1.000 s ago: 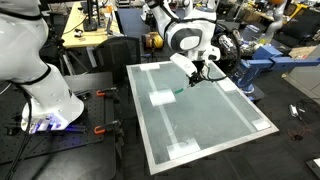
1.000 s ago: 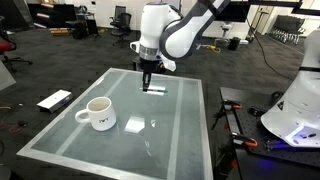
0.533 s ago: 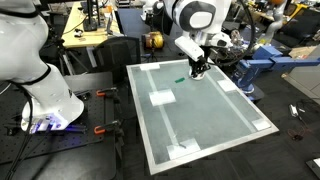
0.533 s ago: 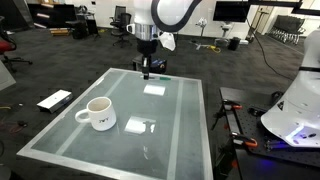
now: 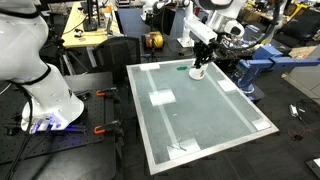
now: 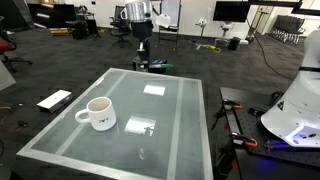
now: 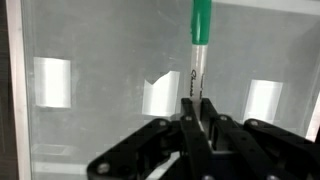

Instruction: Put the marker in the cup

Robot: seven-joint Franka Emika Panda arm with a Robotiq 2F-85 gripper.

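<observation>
My wrist view shows the gripper clenched on the whitish barrel of the marker, green cap pointing away above white patches on the surface. Only an exterior view shows the cup, upright at the near left of the table, well apart from the gripper at the far edge. The pale, glassy top stands on dark carpet, with an office chair beyond.

Arm in an exterior view: glossy white rounded links, dark grey bands at the joints. Same white shell with grey cap on the arm in both exterior views. Gripper: matte black, two slim fingers on hinged linkage bars. Cabling too small to tell
</observation>
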